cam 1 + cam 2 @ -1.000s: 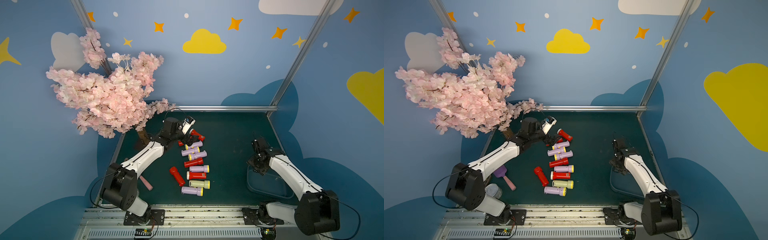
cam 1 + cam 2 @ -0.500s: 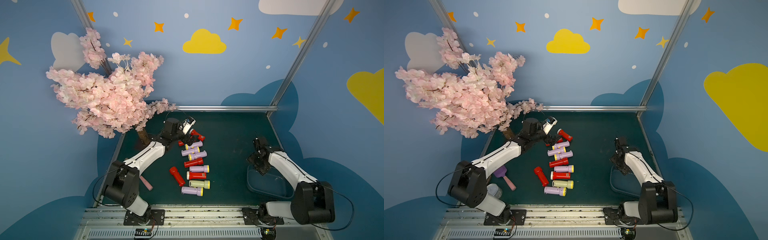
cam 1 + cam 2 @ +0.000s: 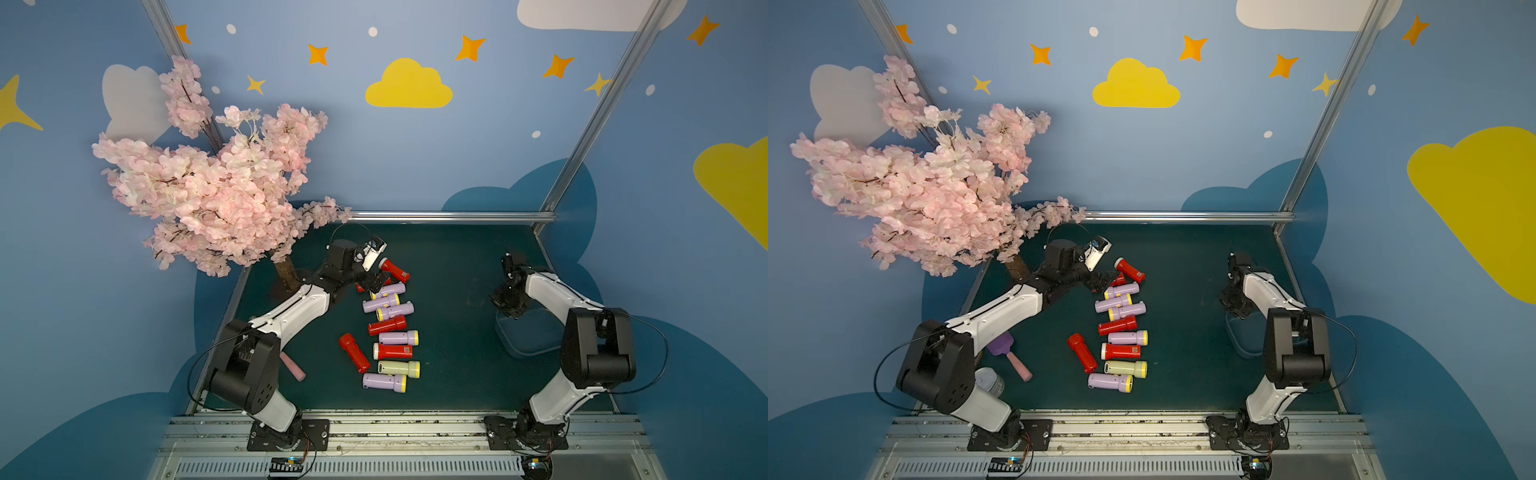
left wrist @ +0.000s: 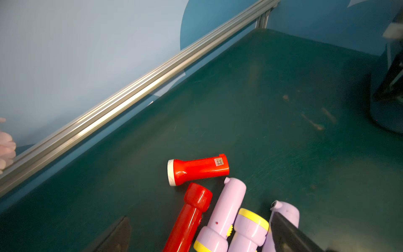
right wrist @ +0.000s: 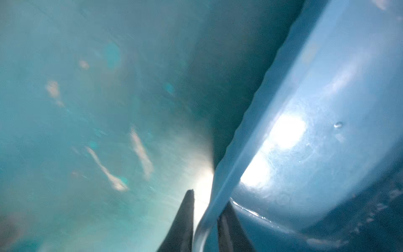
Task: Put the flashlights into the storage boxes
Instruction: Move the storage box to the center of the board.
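Several flashlights lie in a loose row down the middle of the green mat: red ones, lilac ones with yellow rings and a cream-yellow one. My left gripper hangs open over the row's far end. In the left wrist view its fingers straddle a red flashlight and a lilac flashlight; another red flashlight lies just beyond. The blue-grey storage box sits at the right with nothing visible in it. My right gripper is shut on its rim, one finger inside and one outside.
A pink blossom tree stands at the back left, its trunk close behind my left arm. A purple scoop with pink handle and a tin can lie by the left arm's base. A metal rail bounds the far edge.
My right gripper has closed on the far-left rim of the storage box, and its arm has folded closer to the base. The left gripper has stayed open over the flashlights.
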`<state>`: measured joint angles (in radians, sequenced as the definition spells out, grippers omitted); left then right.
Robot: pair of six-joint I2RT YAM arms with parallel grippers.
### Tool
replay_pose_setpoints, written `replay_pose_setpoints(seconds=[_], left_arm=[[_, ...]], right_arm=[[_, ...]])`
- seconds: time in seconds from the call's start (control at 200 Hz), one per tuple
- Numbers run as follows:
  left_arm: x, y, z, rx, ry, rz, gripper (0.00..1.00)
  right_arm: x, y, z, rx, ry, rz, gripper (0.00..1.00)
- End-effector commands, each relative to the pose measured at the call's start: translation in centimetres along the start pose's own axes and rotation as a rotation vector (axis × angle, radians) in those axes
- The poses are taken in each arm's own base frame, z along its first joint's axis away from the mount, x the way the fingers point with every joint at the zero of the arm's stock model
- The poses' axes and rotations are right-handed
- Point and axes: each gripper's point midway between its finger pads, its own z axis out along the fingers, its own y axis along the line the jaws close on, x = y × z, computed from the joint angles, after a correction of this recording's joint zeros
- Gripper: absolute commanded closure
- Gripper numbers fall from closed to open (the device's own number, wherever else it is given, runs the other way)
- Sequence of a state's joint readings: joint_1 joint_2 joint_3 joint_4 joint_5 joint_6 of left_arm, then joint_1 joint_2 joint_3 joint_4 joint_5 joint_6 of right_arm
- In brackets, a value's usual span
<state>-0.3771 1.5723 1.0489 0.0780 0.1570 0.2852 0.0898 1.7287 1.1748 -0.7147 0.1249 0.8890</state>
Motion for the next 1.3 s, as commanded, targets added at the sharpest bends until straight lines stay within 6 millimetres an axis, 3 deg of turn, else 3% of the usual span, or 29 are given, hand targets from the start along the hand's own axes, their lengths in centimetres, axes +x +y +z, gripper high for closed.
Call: replay_pose_setpoints(seconds=[0.0, 0.21, 0.41, 0.531, 0.656, 1.101, 1.296], left_arm=[[-0.2, 1.3, -1.2, -0.055, -0.006, 0.016, 0.01], [-0.1, 3.2, -2.2, -0.117, -0.012, 0.011, 0.01], [0.2, 4.5, -2.9, -0.156, -0.011, -0.007, 0.01], [0.5, 4.7, -3.2, -0.163, -0.013, -0.028, 0.01], [0.9, 4.6, -3.4, -0.162, -0.004, -0.051, 0.01], [2.6, 2.8, -4.1, -0.124, 0.013, -0.127, 0.01], [2.3, 1.7, -4.1, -0.092, 0.006, -0.134, 0.01]], right_arm=[[-0.9, 3.4, 0.2, -0.056, 0.009, -0.032, 0.82], [-1.0, 10.7, 0.8, -0.104, 0.059, -0.174, 0.91], [2.4, 16.6, 1.0, -0.154, 0.106, -0.368, 0.91], [4.9, 18.7, 0.9, -0.178, 0.163, -0.471, 0.90], [7.1, 18.9, 0.9, -0.156, 0.203, -0.570, 0.89], [14.2, 16.7, 1.0, -0.146, 0.347, -0.841, 0.85], [14.6, 15.4, 0.7, -0.087, 0.310, -0.938, 0.77]])
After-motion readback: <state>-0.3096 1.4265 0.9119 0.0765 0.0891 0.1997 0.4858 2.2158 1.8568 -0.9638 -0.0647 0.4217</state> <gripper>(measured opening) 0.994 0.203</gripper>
